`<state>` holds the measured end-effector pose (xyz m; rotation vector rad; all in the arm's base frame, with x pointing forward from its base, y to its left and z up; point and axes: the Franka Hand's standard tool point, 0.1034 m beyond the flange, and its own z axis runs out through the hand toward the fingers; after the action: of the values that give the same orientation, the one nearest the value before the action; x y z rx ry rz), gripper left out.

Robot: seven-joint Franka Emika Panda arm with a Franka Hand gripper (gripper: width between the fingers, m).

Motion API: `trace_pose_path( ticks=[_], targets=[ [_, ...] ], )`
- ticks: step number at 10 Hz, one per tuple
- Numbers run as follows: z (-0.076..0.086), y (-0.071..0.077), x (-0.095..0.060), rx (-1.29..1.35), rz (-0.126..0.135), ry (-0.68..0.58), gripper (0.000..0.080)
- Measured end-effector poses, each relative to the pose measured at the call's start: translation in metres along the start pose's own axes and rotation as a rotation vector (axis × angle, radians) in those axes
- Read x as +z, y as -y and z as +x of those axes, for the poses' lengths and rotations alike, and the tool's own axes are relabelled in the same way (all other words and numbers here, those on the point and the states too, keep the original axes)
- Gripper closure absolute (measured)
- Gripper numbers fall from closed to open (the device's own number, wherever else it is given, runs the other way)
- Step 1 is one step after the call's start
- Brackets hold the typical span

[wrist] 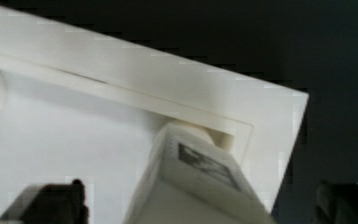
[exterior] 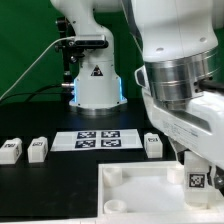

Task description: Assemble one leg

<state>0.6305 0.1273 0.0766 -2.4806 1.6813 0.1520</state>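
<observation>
You are looking at a task that is nearing its end, as I judge it. The leg [exterior: 197,180] is standing upright in the corner socket [wrist: 243,130] of the white square panel [exterior: 130,185], at about four o'clock from the marker board [exterior: 98,138] in the exterior view. The gripper [wrist: 201,204] is hanging right over the leg with its jaws spread wide. The fingers [wrist: 51,200] are sitting clear of the leg's sides, so it is gripping nothing. What you are probably facing is checking the seating and lifting the arm [exterior: 175,70] away. Whether the leg is turned fully home I cannot tell.

The exterior view is giving you the layout. Three loose legs [exterior: 38,148] are lying on the black table [exterior: 40,120], two at nine o'clock of the marker board and one at three o'clock, with the panel at about four to five o'clock. In that view the fingertips are showing on either side of the leg, so you are getting the jaw opening from it.

The wrist view is supplying that too. It is showing the dark finger pads on both sides of the leg, its tag face, and the raised lip of the socket hugging its foot. It is showing none of the spare legs or the marker board.
</observation>
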Motion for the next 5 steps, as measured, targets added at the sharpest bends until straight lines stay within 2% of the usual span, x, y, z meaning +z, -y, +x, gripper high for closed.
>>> trace_pose_path(
  ticks=[3,4,5],
  targets=[
    [0.0016,-0.0008,0.0007,-0.285,-0.005,-0.006,0.0150],
    [0.0015,-0.0045,0.0004,-0.487,-0.048,-0.018,0.0150],
    [0.0026,-0.0052,0.0001,-0.618,-0.059,-0.023,0.0150]
  ],
)
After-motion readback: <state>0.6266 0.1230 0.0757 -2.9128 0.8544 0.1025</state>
